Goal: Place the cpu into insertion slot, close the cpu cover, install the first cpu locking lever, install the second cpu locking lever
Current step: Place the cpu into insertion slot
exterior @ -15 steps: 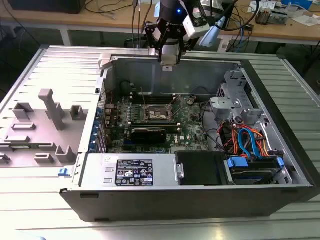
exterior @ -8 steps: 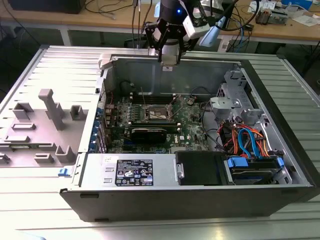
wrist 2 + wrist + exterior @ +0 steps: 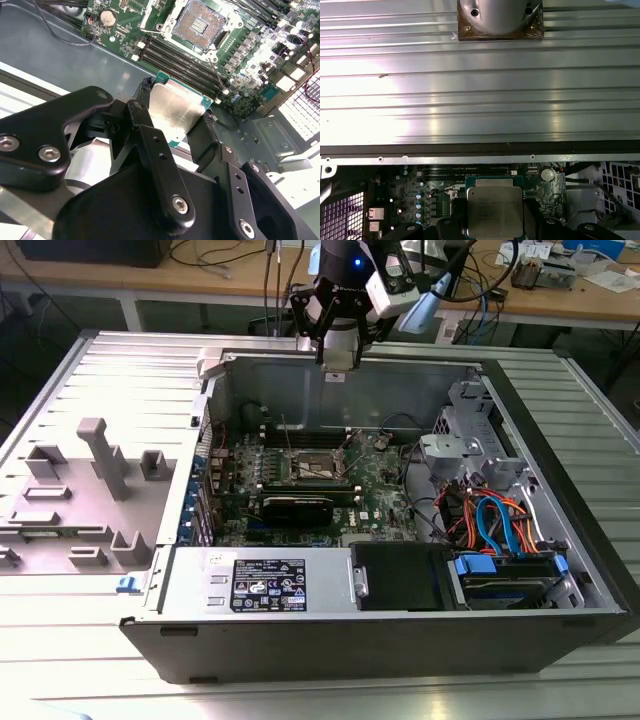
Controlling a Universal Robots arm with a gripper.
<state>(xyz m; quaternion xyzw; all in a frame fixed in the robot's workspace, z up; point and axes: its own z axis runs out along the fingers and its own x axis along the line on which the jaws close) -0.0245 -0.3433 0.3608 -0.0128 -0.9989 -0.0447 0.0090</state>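
Item 1, gripper (image 3: 337,358): in the exterior view I see it up over the far wall of the open case (image 3: 400,390). In both wrist views its two black fingers (image 3: 145,132) are pinched on the cpu, one on each of two opposite edges.

Item 2, cpu (image 3: 176,110): held in the air between the fingers, with its dull silver lid facing both wrist cameras and a green rim showing round the lid. It is well apart from the slot and touches nothing but the fingers. In the first wrist view the cpu (image 3: 495,212) hangs in front of the board, with the case wall and the ribbed table (image 3: 480,100) beyond.

Item 3, slot (image 3: 197,22): uncovered, its pin field bare inside a metal rim, on the green board (image 3: 125,30). In the exterior view the slot (image 3: 318,466) lies near the middle of the board.

Item 4, memory slots (image 3: 175,55): long, black, running between slot and cpu in the second wrist view.

Item 5, lever (image 3: 216,75): a thin metal rod by the slot's corner. I cannot tell how the cover stands.

Item 6, grey fixture (image 3: 95,480): on the table at the exterior view's left, beside the case.
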